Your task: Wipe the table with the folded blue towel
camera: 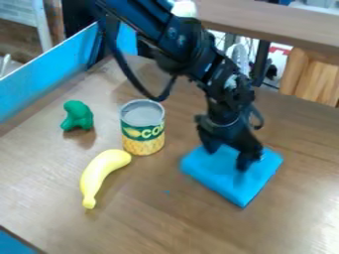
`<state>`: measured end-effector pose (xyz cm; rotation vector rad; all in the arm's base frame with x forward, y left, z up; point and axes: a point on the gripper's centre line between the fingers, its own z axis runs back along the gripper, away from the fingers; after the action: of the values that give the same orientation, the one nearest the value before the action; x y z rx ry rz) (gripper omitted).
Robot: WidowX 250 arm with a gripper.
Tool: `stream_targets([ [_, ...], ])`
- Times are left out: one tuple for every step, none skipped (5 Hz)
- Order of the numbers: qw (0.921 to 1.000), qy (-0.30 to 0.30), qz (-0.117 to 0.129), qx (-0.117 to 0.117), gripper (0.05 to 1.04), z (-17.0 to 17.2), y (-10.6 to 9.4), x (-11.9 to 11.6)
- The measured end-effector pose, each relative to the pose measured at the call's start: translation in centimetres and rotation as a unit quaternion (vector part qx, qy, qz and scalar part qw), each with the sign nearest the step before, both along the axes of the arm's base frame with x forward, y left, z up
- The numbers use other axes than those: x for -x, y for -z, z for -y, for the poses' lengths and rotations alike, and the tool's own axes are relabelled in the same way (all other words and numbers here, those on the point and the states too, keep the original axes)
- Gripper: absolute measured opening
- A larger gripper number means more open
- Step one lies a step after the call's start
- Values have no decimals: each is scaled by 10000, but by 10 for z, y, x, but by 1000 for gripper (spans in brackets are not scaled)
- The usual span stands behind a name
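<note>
The black gripper (228,156) hangs down over a flat, bright blue square (233,185) at the right of the table. Its fingers are spread apart, with blue surface visible between them; whether they touch it I cannot tell. Left of the gripper, a corn can (142,134) stands upright with its grey end up. A yellow banana (100,173) lies in front of the can, to the left. Farther left and back sits a small green object (77,115) with a lumpy shape.
A blue wall (49,67) runs along the table's left side. At the back, a wooden beam (278,24) crosses above the table, with a black post (260,63) below it. A dark cable loops from the arm behind the can.
</note>
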<state>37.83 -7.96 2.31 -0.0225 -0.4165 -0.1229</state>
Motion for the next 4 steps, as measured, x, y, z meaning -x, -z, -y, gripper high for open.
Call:
stream_targets([
  [10000, -77, -2, 6, 1001, 7, 0, -25],
  [9999, -99, -32, 29, 1001, 11, 1, -38],
  [9999, -81, 13, 94, 1001, 11, -1, -25],
  [9998, 208, -65, 45, 1001, 20, 1, 14],
])
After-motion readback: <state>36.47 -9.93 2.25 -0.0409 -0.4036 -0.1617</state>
